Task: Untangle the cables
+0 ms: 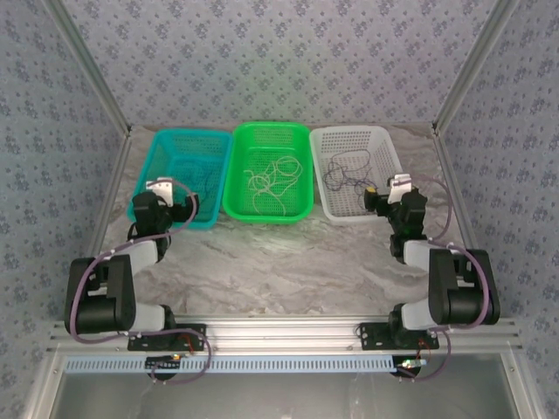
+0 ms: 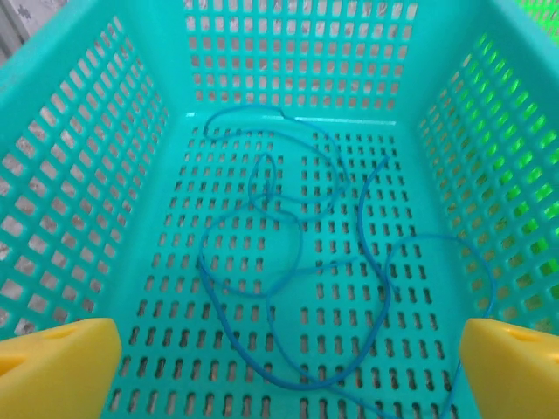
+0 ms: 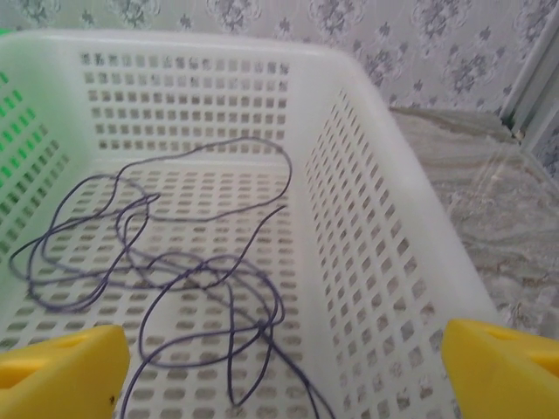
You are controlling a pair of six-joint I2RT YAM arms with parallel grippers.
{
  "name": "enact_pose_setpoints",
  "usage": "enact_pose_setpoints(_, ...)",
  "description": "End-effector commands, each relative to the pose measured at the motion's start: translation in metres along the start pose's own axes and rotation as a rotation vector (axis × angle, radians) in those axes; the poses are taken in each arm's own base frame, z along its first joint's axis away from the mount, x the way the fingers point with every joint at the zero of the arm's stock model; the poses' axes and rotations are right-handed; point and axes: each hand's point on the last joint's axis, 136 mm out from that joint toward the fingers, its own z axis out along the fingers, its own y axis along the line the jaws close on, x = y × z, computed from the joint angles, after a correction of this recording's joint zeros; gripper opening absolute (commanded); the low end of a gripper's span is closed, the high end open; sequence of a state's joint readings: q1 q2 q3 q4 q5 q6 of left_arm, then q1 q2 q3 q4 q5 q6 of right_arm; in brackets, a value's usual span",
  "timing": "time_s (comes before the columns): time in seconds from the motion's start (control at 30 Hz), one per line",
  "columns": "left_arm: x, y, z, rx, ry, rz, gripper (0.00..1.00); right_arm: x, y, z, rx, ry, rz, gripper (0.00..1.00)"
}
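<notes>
Hovering at the near rim of the teal basket (image 2: 87,157), my left jaws stand spread wide, their yellow pads (image 2: 52,371) framing the wrist view with nothing between them. Just ahead of them and below, the blue cable (image 2: 284,381) lies loose on the basket floor, looping over itself several times.

My right jaws hang the same way at the near edge of the white basket (image 3: 367,218), spread and empty. The dark cable (image 3: 262,325) sprawls in front of them, its strands crossing in a tight spot close by.

Between the two pairs of jaws sits the green basket (image 1: 234,175), with a whitish cable (image 1: 275,179) coiled inside. All three baskets rest side by side on the marbled surface (image 1: 288,262), beyond my jaws.

I judge the wide spread suits a descent, since open jaws can straddle a single strand. One colour per basket suggests the sorting is done, though each cable is looped on itself. Such thin wire may slip past the pads or drag neighbouring loops along.
</notes>
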State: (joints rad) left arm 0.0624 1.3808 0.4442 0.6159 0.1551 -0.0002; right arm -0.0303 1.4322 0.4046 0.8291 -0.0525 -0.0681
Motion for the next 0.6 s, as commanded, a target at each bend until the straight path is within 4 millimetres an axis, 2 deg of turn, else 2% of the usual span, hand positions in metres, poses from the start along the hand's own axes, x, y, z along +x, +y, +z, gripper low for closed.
enact_pose_setpoints(0.0,0.007,-0.004,0.008,0.061,-0.024,-0.007,0.99,0.043,-0.001,0.005,0.012,0.103,0.034,0.98)
enact_pose_setpoints(0.07,0.01,-0.002,0.013,0.063,-0.029,-0.012,1.0,0.045,-0.002,0.005,0.008,0.12,0.039,1.0)
enact_pose_setpoints(0.3,0.012,-0.002,0.015,0.057,-0.009,-0.003,0.99,0.045,-0.007,0.006,0.043,0.126,0.048,1.0)
enact_pose_setpoints(0.43,0.021,-0.001,0.015,0.029,-0.024,0.002,1.0,0.045,-0.009,0.006,0.058,0.128,0.048,1.0)
enact_pose_setpoints(0.57,0.019,0.0,0.015,0.022,-0.039,0.005,0.99,0.044,-0.009,0.006,0.062,0.127,0.046,1.0)
